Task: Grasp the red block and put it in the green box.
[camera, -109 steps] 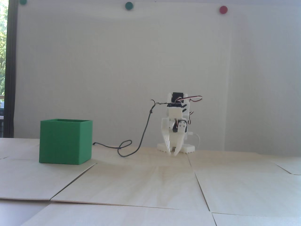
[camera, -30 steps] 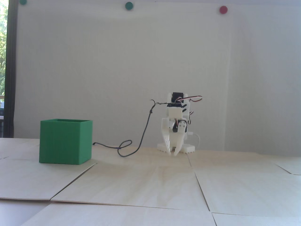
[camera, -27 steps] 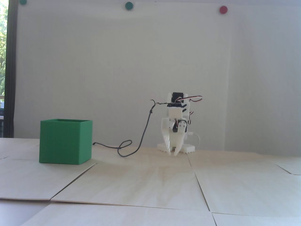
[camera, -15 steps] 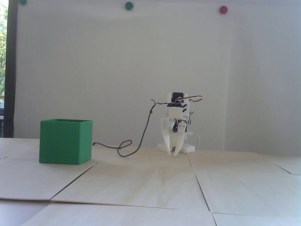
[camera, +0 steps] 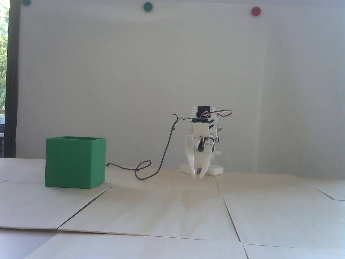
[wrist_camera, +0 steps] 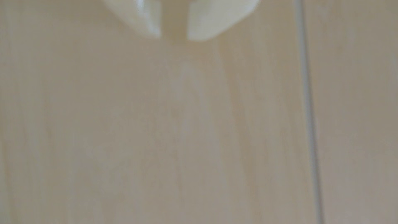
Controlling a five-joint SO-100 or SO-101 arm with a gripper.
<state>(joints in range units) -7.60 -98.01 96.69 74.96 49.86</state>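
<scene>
The whole wrist view is out of focus: the white plastic two-finger gripper (wrist_camera: 173,38) enters from the top edge, which cuts off all but its blurred fingertips (wrist_camera: 150,25), and the pale wooden tabletop (wrist_camera: 150,140) beyond the jaws is a soft smear. In the fixed view, the green cube-shaped plastic box (camera: 75,162), well off to the left of the jaws, hides its own interior behind its near walls.

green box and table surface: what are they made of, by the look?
Green box: likely plastic, matte; uniform colour, thin rim, no glare. Table: pale wood or wood-look panels, low sheen; faint grain streaks, with seams between sheets. Real wood or laminate, cannot tell.
</scene>
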